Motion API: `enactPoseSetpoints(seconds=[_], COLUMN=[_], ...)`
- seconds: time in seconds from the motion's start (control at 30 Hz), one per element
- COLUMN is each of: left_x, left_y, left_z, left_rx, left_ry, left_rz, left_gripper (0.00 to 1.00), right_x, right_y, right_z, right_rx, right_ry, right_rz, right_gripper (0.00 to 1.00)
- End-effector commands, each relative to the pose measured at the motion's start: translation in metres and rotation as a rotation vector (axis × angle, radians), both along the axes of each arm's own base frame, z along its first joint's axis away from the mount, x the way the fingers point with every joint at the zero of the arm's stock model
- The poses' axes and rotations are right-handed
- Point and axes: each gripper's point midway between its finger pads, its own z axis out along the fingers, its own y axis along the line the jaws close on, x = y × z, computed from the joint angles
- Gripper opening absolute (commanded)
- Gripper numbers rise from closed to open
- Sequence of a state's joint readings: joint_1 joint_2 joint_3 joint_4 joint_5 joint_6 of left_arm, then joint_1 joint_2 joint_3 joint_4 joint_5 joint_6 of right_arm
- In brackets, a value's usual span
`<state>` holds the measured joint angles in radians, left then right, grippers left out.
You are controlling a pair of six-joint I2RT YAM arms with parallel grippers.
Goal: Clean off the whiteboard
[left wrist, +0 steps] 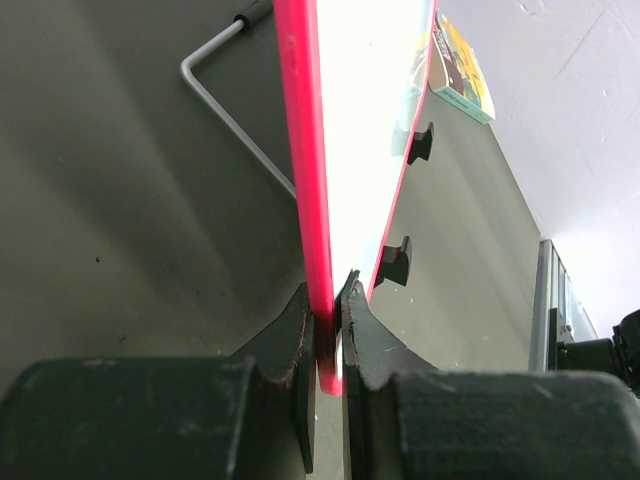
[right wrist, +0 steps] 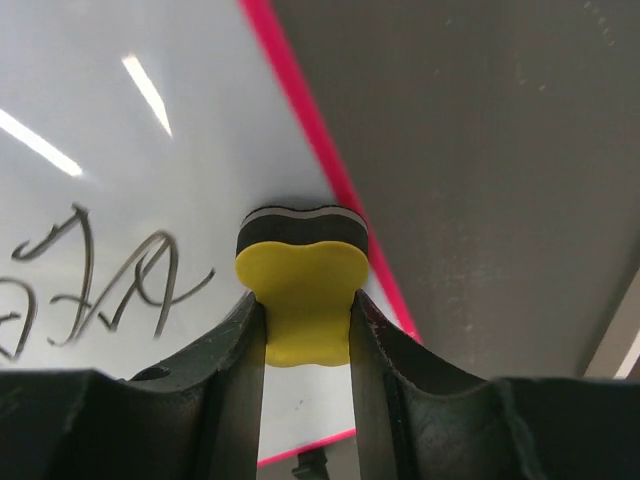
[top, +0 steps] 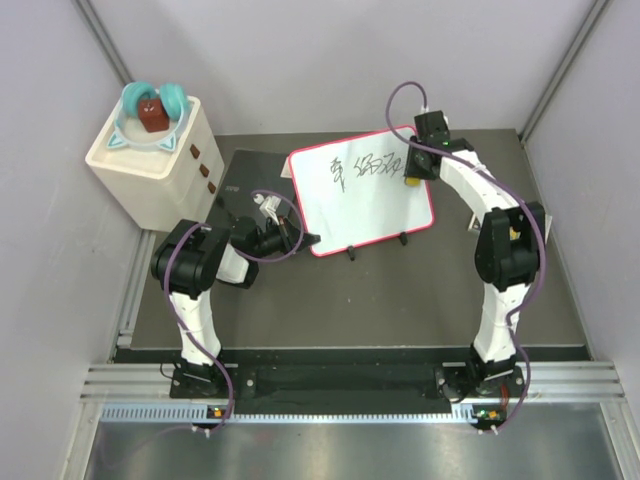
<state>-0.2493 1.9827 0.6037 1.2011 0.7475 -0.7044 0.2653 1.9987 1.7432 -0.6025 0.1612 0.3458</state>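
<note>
**Both grippers busy on the whiteboard, here's how it looks**

So my left gripper (left wrist: 327,300) is pinched tight on the red frame of the whiteboard (top: 370,205), right at its lower left corner. From the left wrist view the frame runs straight up out of the two fingers (left wrist: 290,335). There's basically no gap, just the thin red edge squeezed in between. A bent wire leg (left wrist: 225,110) shows on one side of the frame and two little black feet (left wrist: 398,262) on the other.

My right gripper (right wrist: 307,320) is clamped on a yellow eraser (right wrist: 300,290) with a dark felt layer at its far end. The fingers grip its narrow waist on both sides. The felt end sits at the board's face, just inside the red frame near the upper right corner, and it looks like it's touching, though I can't swear to it. The black scribbles (right wrist: 100,280) are just beside it to the left, running across the top of the board.

The board itself stands tilted on the dark counter (top: 400,290), roughly in the middle between my two arms. A dark grey slab (top: 245,185) lies behind its left edge, and a white drawer unit (top: 150,160) stands off in the far left corner.
</note>
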Motion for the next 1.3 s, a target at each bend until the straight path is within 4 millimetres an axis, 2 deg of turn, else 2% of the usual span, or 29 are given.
enactPoseSetpoints(seconds=[0.0,0.03,0.17,0.2,0.27,0.4,0.43,0.47,0.5,0.53,0.57,0.6,0.63,0.67,0.73,0.87,0.97,1.17,1.27], left_x=[0.004,0.004,0.005,0.006,0.006,0.005,0.004,0.004,0.004,0.003,0.004,0.004,0.003,0.003,0.002,0.002,0.002,0.001,0.001], left_y=[0.016,0.016,0.016,0.016,0.016,0.014,0.013,0.012,0.012,0.011,0.01,0.009,0.008,0.007,0.003,0.002,0.001,0.0,-0.001], left_z=[-0.036,-0.036,-0.036,-0.036,-0.037,-0.037,-0.037,-0.036,-0.038,-0.038,-0.037,-0.036,-0.039,-0.039,-0.039,-0.039,-0.039,-0.038,-0.038], left_rx=[0.133,0.134,0.137,0.137,0.141,0.142,0.145,0.148,0.155,0.159,0.164,0.169,0.18,0.187,0.195,0.207,0.211,0.216,0.22], left_ry=[0.018,0.018,0.018,0.018,0.02,0.015,0.02,0.014,0.017,0.015,0.007,0.005,0.011,0.006,0.0,-0.005,-0.008,-0.012,-0.014], left_rz=[0.069,0.07,0.073,0.074,0.075,0.07,0.066,0.064,0.065,0.06,0.06,0.056,0.059,0.055,0.047,0.046,0.044,0.041,0.038], left_gripper=[0.0,0.0,0.0,0.0,0.0,0.0,0.0,0.0,0.0,0.0,0.0,0.0,0.0,0.0,0.0,0.0,0.0,0.0,0.0], right_x=[0.039,0.044,0.046,0.042,0.038,0.026,0.025,0.024,0.022,0.017,0.013,0.018,0.002,-0.001,-0.012,-0.028,-0.037,-0.039,-0.029], right_y=[-0.019,-0.014,0.009,0.025,0.04,0.084,0.093,0.101,0.11,0.126,0.135,0.147,0.162,0.17,0.191,0.201,0.199,0.167,0.139], right_z=[0.008,0.017,0.015,0.013,0.005,-0.007,-0.002,-0.014,-0.016,-0.006,-0.027,-0.008,-0.017,-0.025,-0.024,-0.039,-0.053,-0.067,-0.066], right_rx=[-0.033,-0.017,0.007,0.007,-0.018,-0.02,-0.011,-0.014,-0.023,-0.029,-0.057,-0.076,-0.102,-0.119,-0.138,-0.132,-0.129,-0.247,-0.268], right_ry=[-0.093,-0.108,-0.083,-0.081,-0.069,-0.05,-0.05,-0.023,-0.012,-0.009,0.044,0.004,0.05,0.066,0.057,0.112,0.155,0.201,0.219], right_rz=[-0.054,-0.031,0.045,0.078,0.123,0.228,0.251,0.268,0.301,0.343,0.372,0.402,0.447,0.472,0.518,0.533,0.534,0.479,0.406], right_gripper=[0.0,0.0,0.0,0.0,0.0,0.0,0.0,0.0,0.0,0.0,0.0,0.0,0.0,0.0,0.0,0.0,0.0,0.0,0.0])
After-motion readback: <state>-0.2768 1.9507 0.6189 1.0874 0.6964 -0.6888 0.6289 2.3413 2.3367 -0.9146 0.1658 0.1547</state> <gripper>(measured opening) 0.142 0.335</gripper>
